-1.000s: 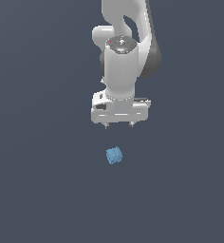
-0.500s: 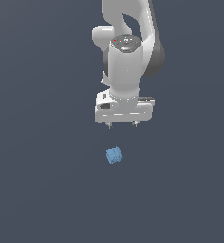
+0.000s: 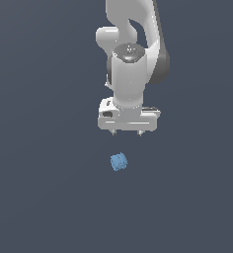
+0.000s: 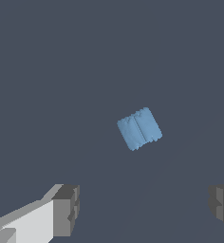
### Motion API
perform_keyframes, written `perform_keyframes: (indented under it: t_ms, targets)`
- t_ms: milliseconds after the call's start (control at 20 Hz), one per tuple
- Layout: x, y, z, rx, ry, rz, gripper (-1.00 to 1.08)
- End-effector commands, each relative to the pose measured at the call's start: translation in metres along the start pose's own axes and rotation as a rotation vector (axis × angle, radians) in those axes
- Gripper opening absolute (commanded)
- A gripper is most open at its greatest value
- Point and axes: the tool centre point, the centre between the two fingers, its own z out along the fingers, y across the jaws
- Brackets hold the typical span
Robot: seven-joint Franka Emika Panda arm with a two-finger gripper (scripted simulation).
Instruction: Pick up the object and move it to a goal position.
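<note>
Tool (image 3: 127,133) hangs with jaws apart, empty, above the small light-blue block (image 3: 119,162) lying on the counter (image 3: 39,197) just ahead of it; looks light and rigid, ridged sides, so pinch across two opposite flat faces.

My tool (image 3: 127,133) hangs over the table (image 3: 39,197), well clear of the block (image 3: 119,162). In the exterior view the block lies below my tool and slightly toward the exterior view's left. In the wrist view the block (image 4: 139,128) lies ahead of my two fingers (image 4: 66,210), apart from both, and turned askew to them, as far as I can judge.
</note>
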Motion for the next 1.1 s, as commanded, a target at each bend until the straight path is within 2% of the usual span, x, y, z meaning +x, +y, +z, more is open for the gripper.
perform_keyframes:
  t_ms: [0, 1050]
  targets:
    - [0.002, 0.001, 0.005, 0.0, -0.004, 0.052, 1.0]
    - [0.023, 0.016, 0.065, -0.024, -0.032, 0.637, 1.0]
